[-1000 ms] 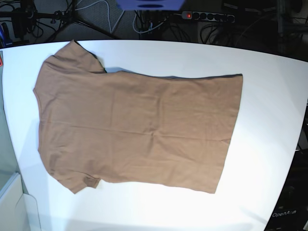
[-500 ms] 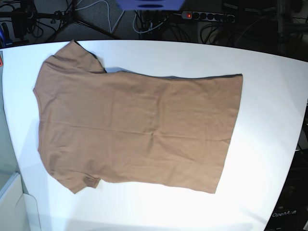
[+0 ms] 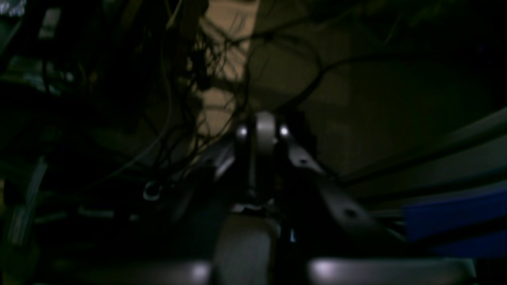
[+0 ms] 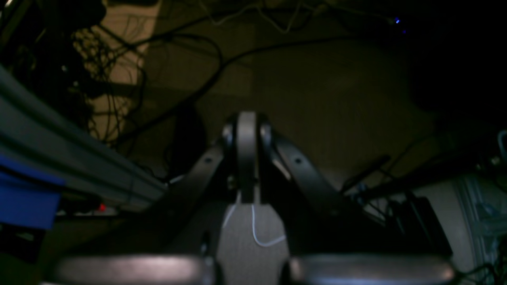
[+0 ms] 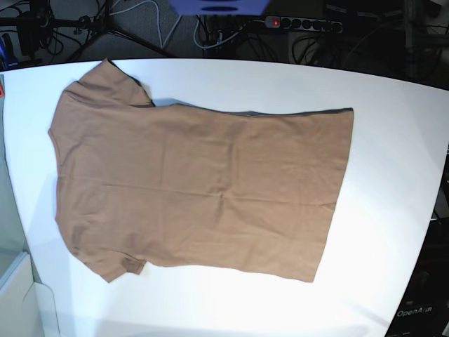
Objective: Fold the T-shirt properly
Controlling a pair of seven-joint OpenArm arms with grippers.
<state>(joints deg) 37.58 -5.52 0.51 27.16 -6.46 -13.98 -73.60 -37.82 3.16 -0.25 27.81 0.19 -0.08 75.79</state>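
The T-shirt (image 5: 200, 186) is made of soft, matte tan-brown cloth with no print, and it lies spread flat on the smooth white table (image 5: 393, 175). It lies sideways in the base view: the shoulders and the two short sleeves are at the left, and the straight hem is at the right. One sleeve points to the far edge of the table, the other to the near edge. The cloth shows a few light creases across the middle, and along the far side a thin dark line of the under layer is seen. The near side runs slantwise to the hem corner.

Behind the table there are many black cables on the dark floor and a power strip (image 5: 303, 24) with a small red light.

No arm reaches over the table in the base view. Both wrist views are very dark. The left gripper (image 3: 261, 134) has its two fingers pressed together and holds nothing. The right gripper (image 4: 246, 130) is also closed on nothing, and a thin white cable (image 4: 257, 235) lies beyond it.
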